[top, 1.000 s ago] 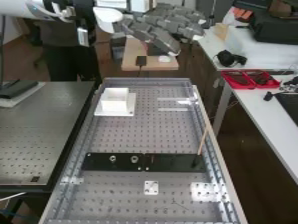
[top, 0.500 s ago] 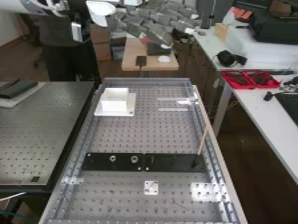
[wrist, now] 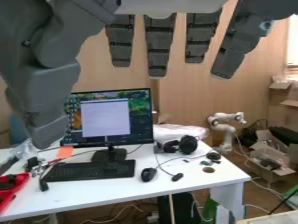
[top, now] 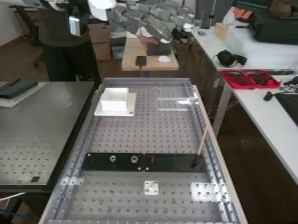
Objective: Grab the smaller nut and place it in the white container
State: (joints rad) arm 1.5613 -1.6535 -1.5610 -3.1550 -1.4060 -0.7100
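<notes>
Hand [top: 151, 19] up high in the air, far past the bar [top: 169, 162] and well above the counter [top: 126, 132], at the end of the white arm [top: 36, 3]. Fingers [wrist: 158, 47] straight and a bit spread, with little gaps between. Thumb [wrist: 46, 92] off to one side, with a wide gap from the rest.

On the bar, in its left half as seen in the high view, the small nut [top: 112, 158]. Just beside, closer to the bar's middle, the big nut, on the bar too and apart from the small one.

Past the bar, on its far side and toward its left end, the white box [top: 115, 104], upright on a flat white plate [top: 128, 111]. More toward the bar's right end, also on the far side, two pale strips [top: 173, 109] flat on the counter. At the bar's right end, a thin stick [top: 203, 140], tilted, with its low end at the bar. On the near side of the bar, close to its middle, a small white square [top: 151, 188] with holes. Well off to the right of the bar, a desk [top: 259, 112] with red trays [top: 249, 86].
</notes>
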